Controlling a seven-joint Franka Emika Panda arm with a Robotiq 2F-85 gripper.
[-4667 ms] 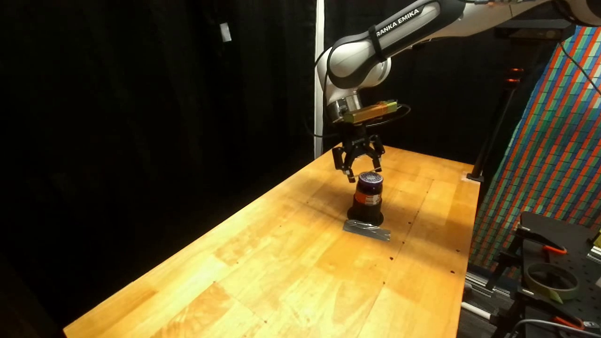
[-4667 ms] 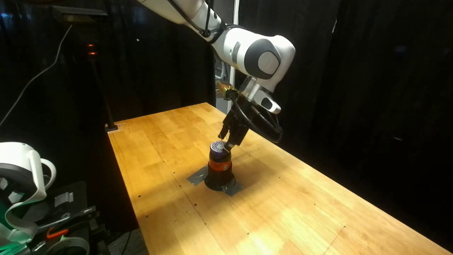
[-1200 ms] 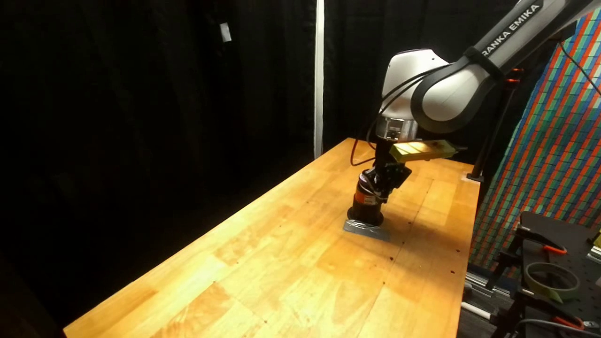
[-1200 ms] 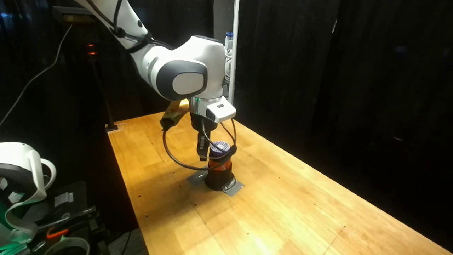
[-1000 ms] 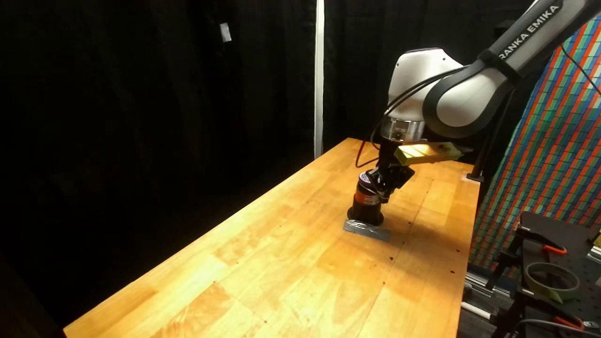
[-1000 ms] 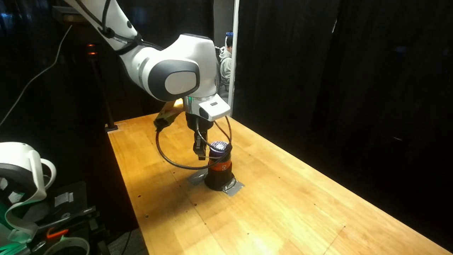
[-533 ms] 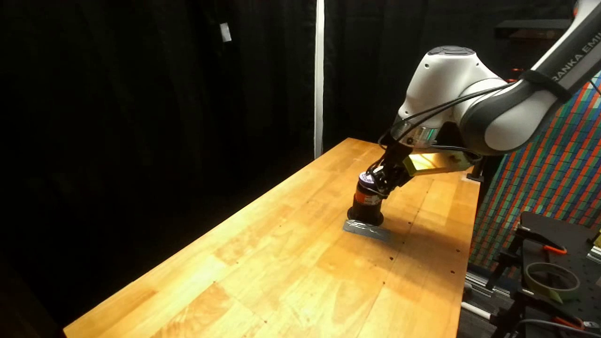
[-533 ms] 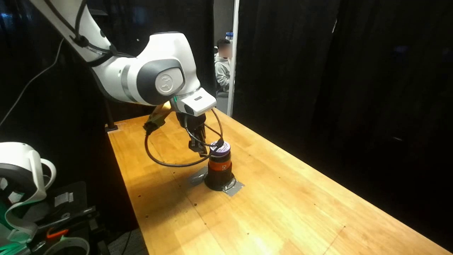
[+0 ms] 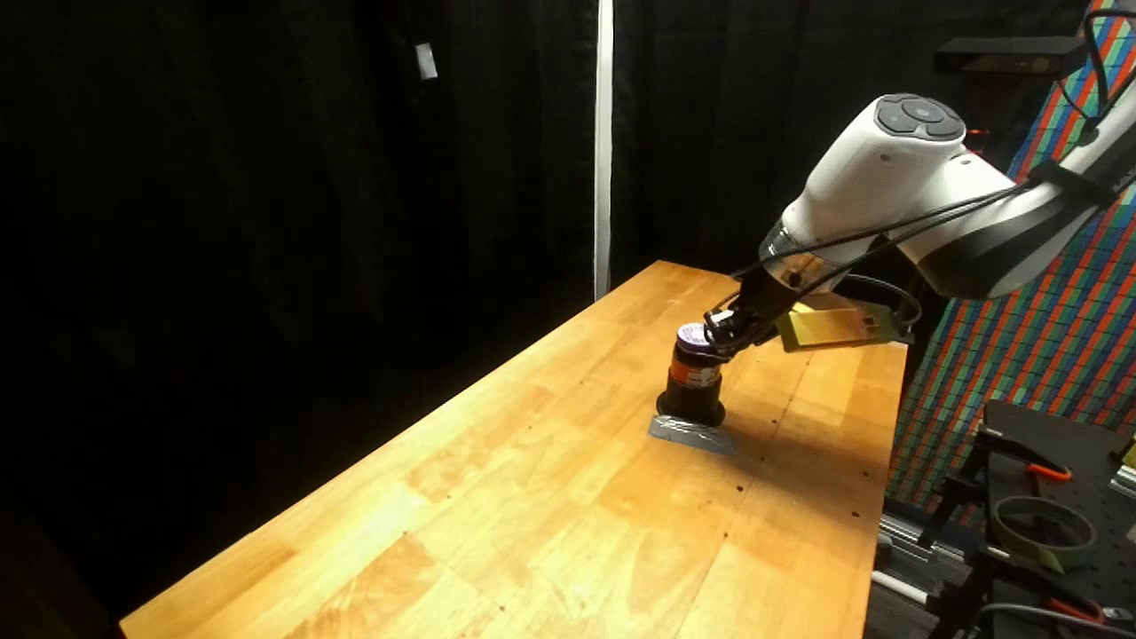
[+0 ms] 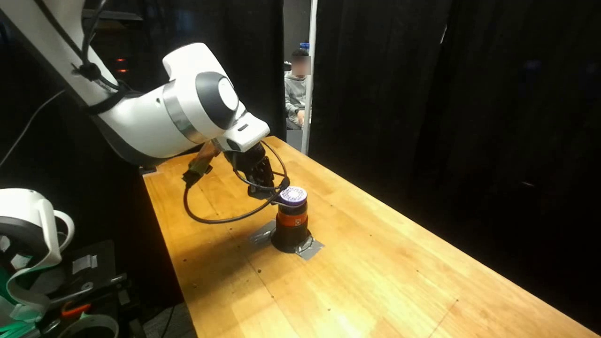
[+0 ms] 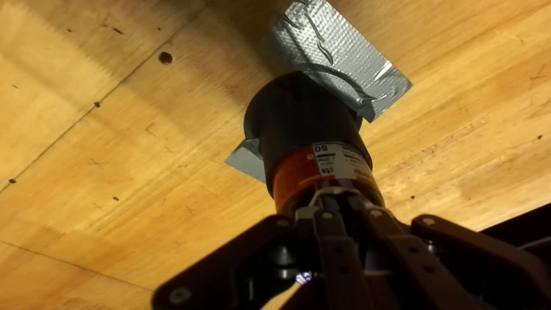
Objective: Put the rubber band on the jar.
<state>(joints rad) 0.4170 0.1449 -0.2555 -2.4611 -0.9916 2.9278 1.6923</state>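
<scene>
The dark jar (image 10: pixel 292 218), with a purple-white lid and an orange-red label, stands upright in a black holder on the table. My gripper (image 11: pixel 343 201) is against its upper side, tilted, with the fingers brought together. In the wrist view the pale rubber band (image 11: pixel 337 190) passes round the outside of the fingertips, close to the jar wall; its ends vanish behind the fingers. A thin pale line, seemingly that band, crosses the jar just below its lid in an exterior view. The jar's top is mostly covered by the gripper in the wrist view.
Grey tape (image 11: pixel 344 56) fixes the holder to the wooden table (image 9: pixel 550 497). A black cable loop (image 10: pixel 230 220) hangs from the wrist beside the jar. A side cart with a tape roll (image 9: pixel 1044 531) stands past the table edge. A person sits far behind.
The arm's wrist has tipped over and swung away from the jar's top, while the fingertips stay by the jar's side and have come down slightly. The jar has not moved.
</scene>
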